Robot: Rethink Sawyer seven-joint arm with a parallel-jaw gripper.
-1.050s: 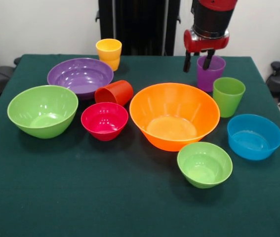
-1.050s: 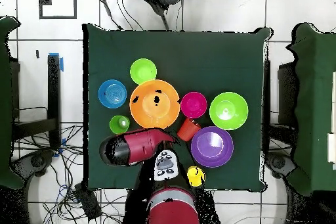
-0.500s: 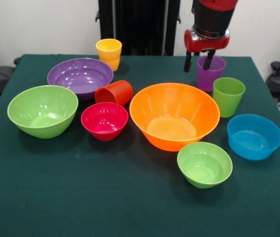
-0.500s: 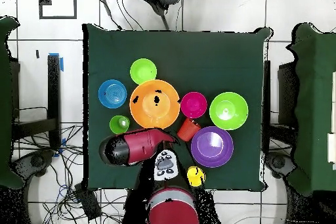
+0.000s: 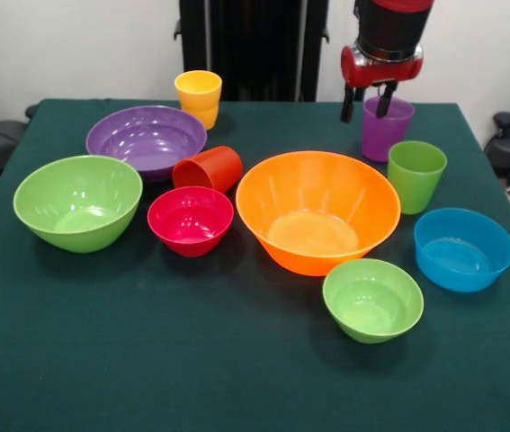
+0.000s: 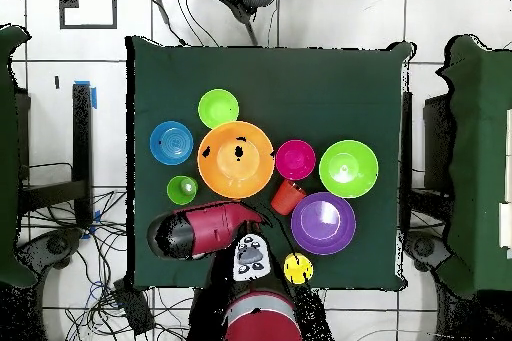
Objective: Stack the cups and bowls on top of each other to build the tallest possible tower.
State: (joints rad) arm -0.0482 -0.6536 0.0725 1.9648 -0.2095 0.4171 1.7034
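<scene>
Claw [image 5: 367, 102] spread, seemingly straddling purple cup [image 5: 386, 133] rim.

Bright, even illumination from above.
Soft short shadows beneath the bowls on the green tablecloth [image 5: 192, 360]; white glare spots inside the orange bowl [image 5: 317, 211] and purple bowl [image 5: 147, 137]. Sharp focus throughout, centre to edges.

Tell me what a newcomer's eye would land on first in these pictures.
Most likely the large orange bowl, upright in the middle of the green table and ringed by smaller coloured bowls. Next, the red and black gripper at the far side, open, its fingers straddling the left rim of the purple cup. One orange-red cup lies tipped over.
</scene>
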